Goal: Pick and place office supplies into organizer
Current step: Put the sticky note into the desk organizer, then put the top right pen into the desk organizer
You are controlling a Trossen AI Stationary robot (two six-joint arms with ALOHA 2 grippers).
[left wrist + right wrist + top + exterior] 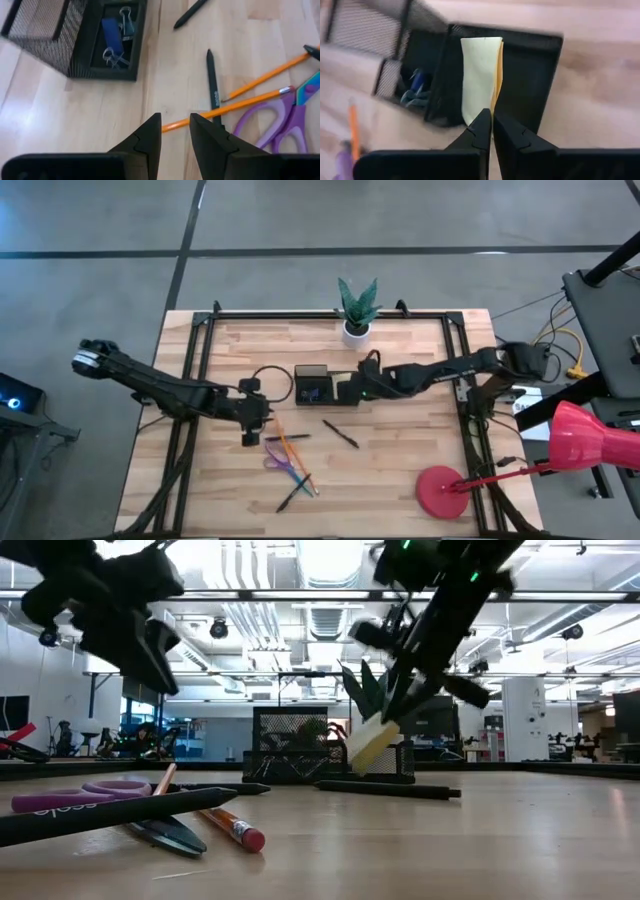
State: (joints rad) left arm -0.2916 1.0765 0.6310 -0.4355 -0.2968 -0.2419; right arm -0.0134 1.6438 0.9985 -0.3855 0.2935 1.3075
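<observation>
My right gripper [492, 122] is shut on the yellow sticky-note pad [480, 70] and hovers over the black mesh organizer [312, 385] at the table's middle. The low view shows the pad [372, 745] tilted, just above the organizer [300, 745]. Dark clips [115, 40] lie in one of its compartments. My left gripper [175, 127] is open and raised over the orange pencils [235, 102], beside a black pen [214, 90] and the purple-handled scissors [290, 115]. These lie flat on the wood, left of centre [285, 455]. Another pen [340, 434] lies to their right. My right gripper pinches the sticky-note pad between its two fingers at one edge [489, 107]. The fingers [400, 690] slant down from the table's right side. The pad is lifted clear, sticks out past the fingertips and tilts over an organizer compartment [540, 70].
A white pot with a green plant [357, 310] stands at the far edge behind the organizer. A red disc on a rod [445, 490] sits at the near right corner. One more black pen [292, 498] lies near the front. Bare wood shows at the table's left and right.
</observation>
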